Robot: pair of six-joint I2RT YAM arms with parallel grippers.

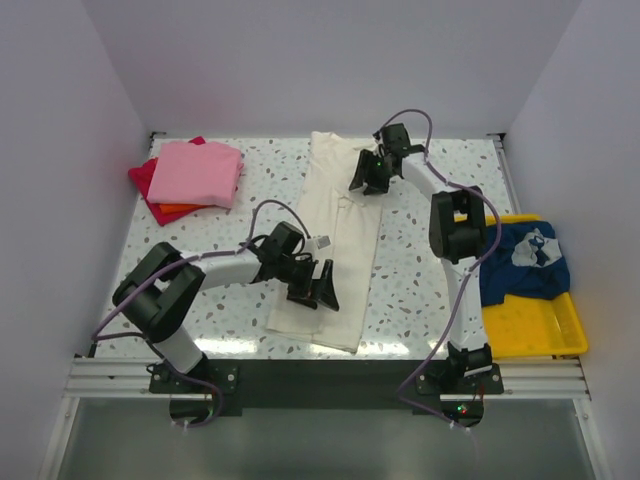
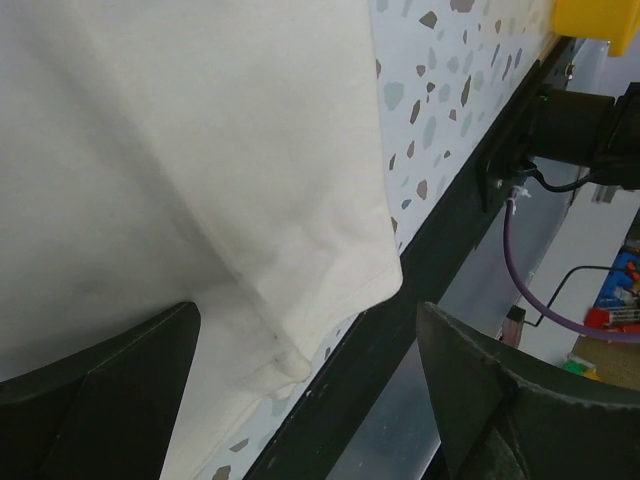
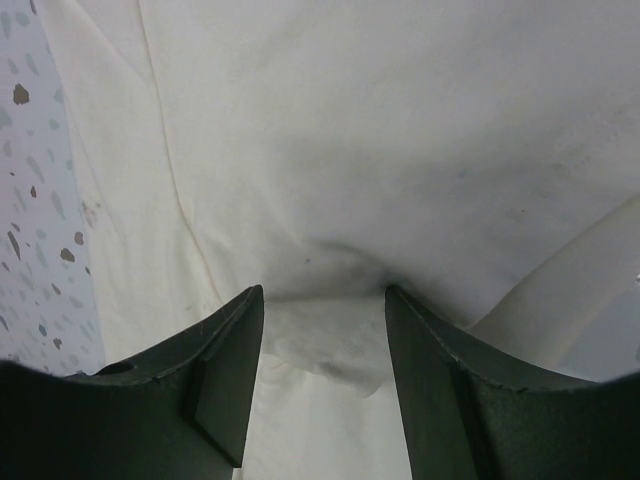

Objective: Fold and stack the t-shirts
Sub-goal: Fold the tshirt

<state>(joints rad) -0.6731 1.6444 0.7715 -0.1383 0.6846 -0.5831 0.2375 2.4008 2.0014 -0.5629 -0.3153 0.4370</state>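
Down the middle of the surface (image 1: 425, 280) lies the cream t-shirt (image 1: 340, 250), folded into a long strip. At its near end the left hand (image 1: 312, 285) hovers with fingers wide apart – the hem corner shows between them. At the far end the right hand (image 1: 368, 172) has its fingers apart too, a pucker of cloth between them, perhaps just pressed. A pink t-shirt (image 1: 200, 170) tops the far-left pile; the navy t-shirt (image 1: 525, 262) lies on the yellow tray (image 1: 530, 325).

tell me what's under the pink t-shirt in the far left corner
Under the pink t-shirt, a red t-shirt pokes out at the left and an orange one at the near edge. The rest of both is covered.
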